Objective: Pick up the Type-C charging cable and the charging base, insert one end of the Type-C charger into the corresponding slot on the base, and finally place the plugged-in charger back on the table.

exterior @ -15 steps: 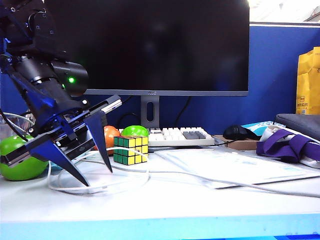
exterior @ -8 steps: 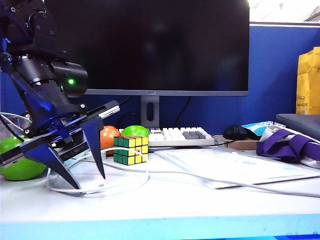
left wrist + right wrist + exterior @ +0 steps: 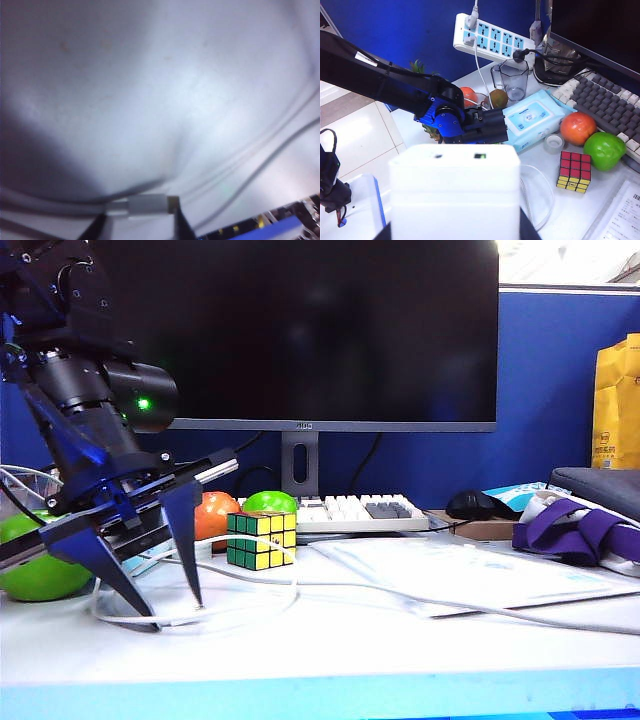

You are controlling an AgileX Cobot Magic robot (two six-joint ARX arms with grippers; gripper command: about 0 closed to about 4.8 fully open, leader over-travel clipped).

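The Type-C charging cable lies in loose loops on the white table. In the left wrist view its white plug with the metal tip rests flat on the table. My left gripper points down over it, open, with one dark fingertip at each end of the plug; the exterior view shows the same gripper with its tips at the table. My right gripper is shut on the charging base, a white block held up in the air, and is out of the exterior view.
A Rubik's cube, an orange and green fruits sit close to the left gripper. Behind are a keyboard, a mouse and the monitor. Papers lie at the right. A tissue pack and a cup stand further left.
My left gripper has turned and shifted slightly left, its fingers have drawn closer together and come down around the cable. The cable's near loop has shifted slightly left too; nothing else has moved.
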